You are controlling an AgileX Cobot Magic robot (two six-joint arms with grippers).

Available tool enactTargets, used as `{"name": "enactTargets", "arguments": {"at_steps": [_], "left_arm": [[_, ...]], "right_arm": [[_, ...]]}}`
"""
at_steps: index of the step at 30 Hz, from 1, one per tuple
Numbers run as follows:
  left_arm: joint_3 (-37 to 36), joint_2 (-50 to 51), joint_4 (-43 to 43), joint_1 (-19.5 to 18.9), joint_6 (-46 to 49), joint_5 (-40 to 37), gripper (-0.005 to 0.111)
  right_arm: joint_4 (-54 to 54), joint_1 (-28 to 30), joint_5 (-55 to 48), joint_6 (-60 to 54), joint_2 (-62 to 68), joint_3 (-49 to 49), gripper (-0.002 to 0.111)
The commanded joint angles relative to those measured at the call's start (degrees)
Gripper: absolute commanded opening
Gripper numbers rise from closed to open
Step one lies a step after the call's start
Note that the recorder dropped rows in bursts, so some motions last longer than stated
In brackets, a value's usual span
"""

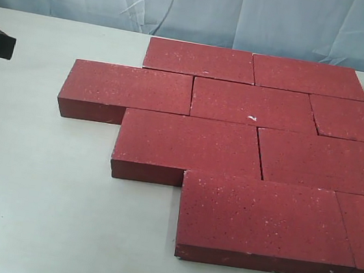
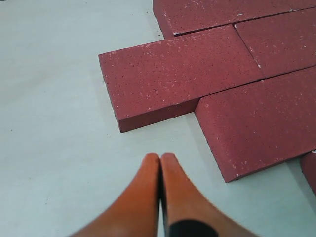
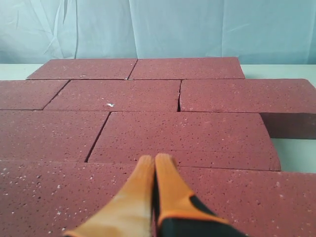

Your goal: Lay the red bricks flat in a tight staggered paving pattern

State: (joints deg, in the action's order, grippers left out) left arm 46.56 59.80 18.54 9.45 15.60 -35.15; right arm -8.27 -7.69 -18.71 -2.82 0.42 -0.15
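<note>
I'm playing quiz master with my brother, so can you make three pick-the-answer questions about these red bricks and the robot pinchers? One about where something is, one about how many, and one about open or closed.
1. Where is the small white chip?
A) on the middle brick of the three-brick row
B) on a front-row brick
C) on a back-row brick

2. How many red bricks make the back row?
A) four
B) two
C) one

3. How is the left gripper?
A) wide open
B) shut on a brick
C) shut, holding nothing

Answers:
1 A, the chip sits at that brick's front edge in the exterior view.
2 B, two lie side by side at the back.
3 C, its orange fingers press together above the table.
</note>
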Motion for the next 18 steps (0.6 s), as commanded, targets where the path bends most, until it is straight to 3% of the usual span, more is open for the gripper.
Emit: {"name": "enactTargets", "arguments": {"at_steps": [1,18], "left_arm": [[-0.37,-0.43,-0.12,0.35,-0.04,0.46,0.000],[-0.37,-0.43,-0.12,0.35,-0.04,0.46,0.000]], "right_arm": [[0.21,0.26,0.89,-0.06,-0.42,0.15,-0.001],[-0.37,0.26,0.89,0.07,-0.42,0.15,-0.001]]}}
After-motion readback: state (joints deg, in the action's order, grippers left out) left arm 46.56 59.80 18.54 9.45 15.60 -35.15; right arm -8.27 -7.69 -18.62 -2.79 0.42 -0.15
